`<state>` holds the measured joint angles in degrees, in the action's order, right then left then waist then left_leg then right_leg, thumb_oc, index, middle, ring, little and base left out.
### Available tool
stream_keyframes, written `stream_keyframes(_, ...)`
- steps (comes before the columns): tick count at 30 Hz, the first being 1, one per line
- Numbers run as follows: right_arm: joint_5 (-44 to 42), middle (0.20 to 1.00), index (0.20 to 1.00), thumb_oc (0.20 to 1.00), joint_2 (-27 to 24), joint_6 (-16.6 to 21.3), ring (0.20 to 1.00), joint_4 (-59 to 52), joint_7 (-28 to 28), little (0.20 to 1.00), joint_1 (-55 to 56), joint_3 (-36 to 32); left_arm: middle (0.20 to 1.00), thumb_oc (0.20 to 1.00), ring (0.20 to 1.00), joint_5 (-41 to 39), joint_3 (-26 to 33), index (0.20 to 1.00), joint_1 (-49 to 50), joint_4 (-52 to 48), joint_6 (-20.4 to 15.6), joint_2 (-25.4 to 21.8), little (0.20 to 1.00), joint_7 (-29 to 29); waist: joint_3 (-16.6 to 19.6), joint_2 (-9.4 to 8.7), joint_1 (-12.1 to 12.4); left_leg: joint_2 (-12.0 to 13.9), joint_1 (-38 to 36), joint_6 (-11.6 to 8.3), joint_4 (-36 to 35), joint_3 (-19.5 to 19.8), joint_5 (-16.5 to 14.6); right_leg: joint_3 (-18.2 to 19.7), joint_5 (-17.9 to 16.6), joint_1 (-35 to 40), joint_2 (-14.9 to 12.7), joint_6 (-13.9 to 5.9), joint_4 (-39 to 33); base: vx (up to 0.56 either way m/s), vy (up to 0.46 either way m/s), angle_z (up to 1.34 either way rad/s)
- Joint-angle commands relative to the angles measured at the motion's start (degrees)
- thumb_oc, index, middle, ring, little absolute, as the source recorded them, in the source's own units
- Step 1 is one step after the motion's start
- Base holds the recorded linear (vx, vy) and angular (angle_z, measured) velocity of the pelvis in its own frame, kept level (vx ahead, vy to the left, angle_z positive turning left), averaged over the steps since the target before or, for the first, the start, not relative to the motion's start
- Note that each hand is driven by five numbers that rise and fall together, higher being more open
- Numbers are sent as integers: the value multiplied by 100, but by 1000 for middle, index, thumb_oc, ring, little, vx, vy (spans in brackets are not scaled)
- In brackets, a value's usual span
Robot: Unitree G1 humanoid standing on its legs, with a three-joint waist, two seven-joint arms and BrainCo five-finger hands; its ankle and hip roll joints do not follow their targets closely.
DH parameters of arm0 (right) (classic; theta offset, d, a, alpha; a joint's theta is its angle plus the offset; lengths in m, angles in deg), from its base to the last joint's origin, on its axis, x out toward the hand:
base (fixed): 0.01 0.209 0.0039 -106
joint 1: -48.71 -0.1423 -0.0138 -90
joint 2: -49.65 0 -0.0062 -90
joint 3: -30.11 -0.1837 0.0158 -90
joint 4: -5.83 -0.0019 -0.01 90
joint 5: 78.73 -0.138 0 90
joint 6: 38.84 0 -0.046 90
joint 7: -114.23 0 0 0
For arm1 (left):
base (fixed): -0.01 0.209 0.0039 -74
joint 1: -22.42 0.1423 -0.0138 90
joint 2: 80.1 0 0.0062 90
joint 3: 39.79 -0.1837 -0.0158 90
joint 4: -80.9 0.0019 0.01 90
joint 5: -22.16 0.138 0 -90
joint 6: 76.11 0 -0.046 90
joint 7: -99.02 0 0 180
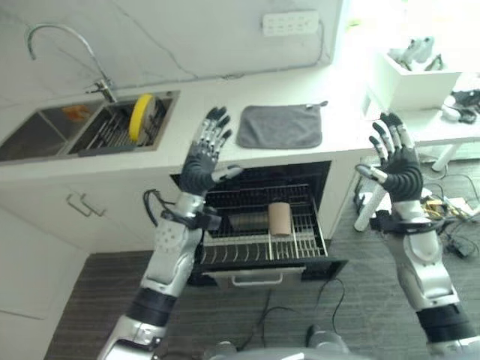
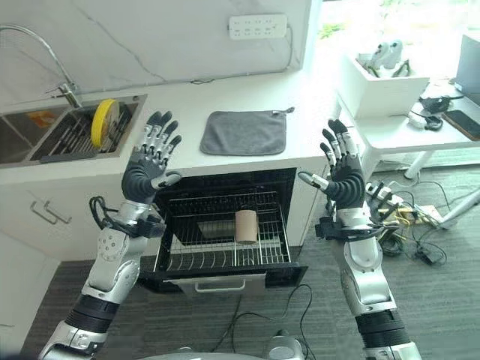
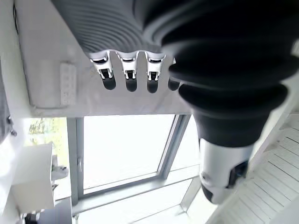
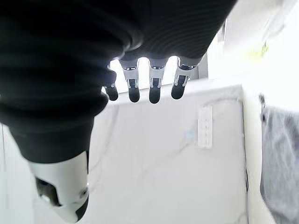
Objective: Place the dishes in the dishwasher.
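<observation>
The left hand (image 1: 201,166) is held up in the air with its fingers (image 3: 109,80) spread out straight, and nothing is held in it. The right hand (image 2: 343,180) is held up the same way, well apart from the left one, with its fingers (image 4: 155,91) straight and nothing in them. Between and below the two hands, the dishwasher (image 2: 225,225) is seen open under the white counter (image 2: 315,90), with its wire rack (image 2: 217,259) pulled out. A brown cup (image 2: 246,224) is laid on its side in the rack, and nothing is laid just beside it. On the counter, above the dishwasher, a grey cloth (image 2: 244,132) is spread flat. The yellow plate (image 1: 139,116) is stood on its edge in the rack of the sink (image 1: 45,135), out to the left, past the left hand and well apart from both hands. A curved tap (image 1: 64,37) is seen above the sink. A white socket strip (image 2: 257,26) is fixed on the wall. A white box (image 2: 382,86) is set on a table to the right.
</observation>
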<state>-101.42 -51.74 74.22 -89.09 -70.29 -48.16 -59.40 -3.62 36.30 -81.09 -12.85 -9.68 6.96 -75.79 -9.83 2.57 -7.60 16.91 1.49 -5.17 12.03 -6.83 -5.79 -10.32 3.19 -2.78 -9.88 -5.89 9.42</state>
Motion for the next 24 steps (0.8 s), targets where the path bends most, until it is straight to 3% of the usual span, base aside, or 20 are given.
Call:
stream_keyframes(1,-220,1000,1000,1000,-281,149,1000,-477,-16,1000,-354,-274,1000,1000,1000,-95,331,1000,41,-223,-201,-325,1000,4,-11,49,2,183,-432,-341,-489,-82,961,418,699,498,-441,-314,702,185,938,-39)
stream_keyframes(2,-287,1000,1000,1000,-297,136,1000,-461,-45,1000,-325,-342,1000,1000,1000,-81,309,1000,72,-155,-195,-359,1000,65,14,42,-48,101,-526,-326,-517,-305,666,322,593,502,-665,-445,676,169,813,-20)
stream_keyframes(4,-389,1000,1000,1000,-255,94,1000,-496,-15,1000,-225,-449,1000,1000,1000,38,291,1000,138,-154,-133,-379,1000,78,44,18,-44,-22,-526,-324,-483,-416,492,212,352,537,-902,-605,528,93,390,12)
stream_keyframes(5,-456,1000,1000,1000,-151,118,1000,-527,127,1000,-29,-579,1000,1000,1000,59,332,1000,242,-192,-65,-448,1000,119,60,-32,-17,-272,-473,-251,-369,-463,281,124,-68,546,-1222,-720,299,100,549,25)
stream_keyframes(6,-426,1000,1000,1000,57,38,1000,-584,379,1000,164,-648,1000,1000,1000,150,490,1000,473,-280,58,-500,1000,150,51,-70,64,-555,-493,-143,-306,-624,99,-152,-608,451,-1489,-684,214,0,792,-10)
stream_keyframes(7,-529,1000,1000,1000,191,-64,1000,-689,656,1000,233,-567,1000,1000,1000,412,707,1000,760,-341,-40,-603,1000,74,46,-29,240,-755,-639,41,-622,-1108,133,-755,-667,282,-1385,-682,560,-61,908,-18)
stream_keyframes(8,-353,1000,1000,1000,208,71,1000,-755,345,1000,306,-496,1000,1000,1000,384,816,1000,658,-369,60,-709,1000,255,59,31,264,-937,-606,254,-882,-1221,238,-870,-250,120,-724,-556,1190,-92,723,-38)
stream_keyframes(10,-359,1000,1000,1000,226,156,1000,-743,247,1000,363,-526,1000,1000,1000,340,774,1000,510,-304,120,-746,1000,295,65,2,209,-1053,-610,348,-997,-1239,255,-834,-41,42,-293,-496,1354,0,300,-74)
stream_keyframes(11,-401,1000,1000,1000,246,208,1000,-725,242,1000,410,-547,1000,1000,1000,354,737,1000,394,-249,172,-741,1000,289,71,-43,158,-1159,-614,384,-1059,-1229,251,-817,93,50,54,-426,1277,26,200,-35)
stream_keyframes(12,-524,1000,1000,1000,244,278,1000,-656,359,1000,442,-572,1000,1000,1000,388,636,1000,221,-214,270,-704,1000,188,90,-137,74,-1402,-616,403,-1164,-1174,262,-734,119,120,667,-273,870,43,197,49)
stream_keyframes(13,-545,1000,1000,1000,222,316,1000,-620,391,1000,425,-552,1000,1000,1000,429,576,1000,145,-193,321,-647,1000,154,109,-171,32,-1604,-635,430,-1240,-1068,264,-599,114,147,933,-184,644,42,158,14)
stream_keyframes(15,-579,1000,1000,1000,206,365,1000,-551,457,1000,390,-539,1000,1000,1000,527,544,1000,87,-148,330,-587,1000,135,134,-151,13,-1712,-642,440,-1290,-992,278,-562,153,176,995,-92,455,41,67,36)
stream_keyframes(16,-667,1000,1000,1000,202,383,1000,-457,549,1000,330,-587,1000,1000,1000,522,539,1000,123,-115,301,-562,1000,165,185,-139,48,-1748,-616,427,-1308,-942,284,-628,352,333,1042,70,143,73,-9,12)
stream_keyframes(21,-532,1000,1000,1000,90,472,1000,-461,254,1000,188,-448,1000,1000,1000,285,611,1000,349,-107,130,-602,1000,325,235,-173,116,-1890,-334,389,-320,-873,-56,-300,300,532,902,201,-253,58,-7,-5)
stream_keyframes(24,-606,1000,1000,1000,118,481,1000,-466,277,1000,189,-511,1000,1000,1000,298,652,1000,349,-176,226,-574,1000,384,154,-225,132,-1648,-66,271,250,-746,5,-197,290,572,819,226,-203,23,65,12)
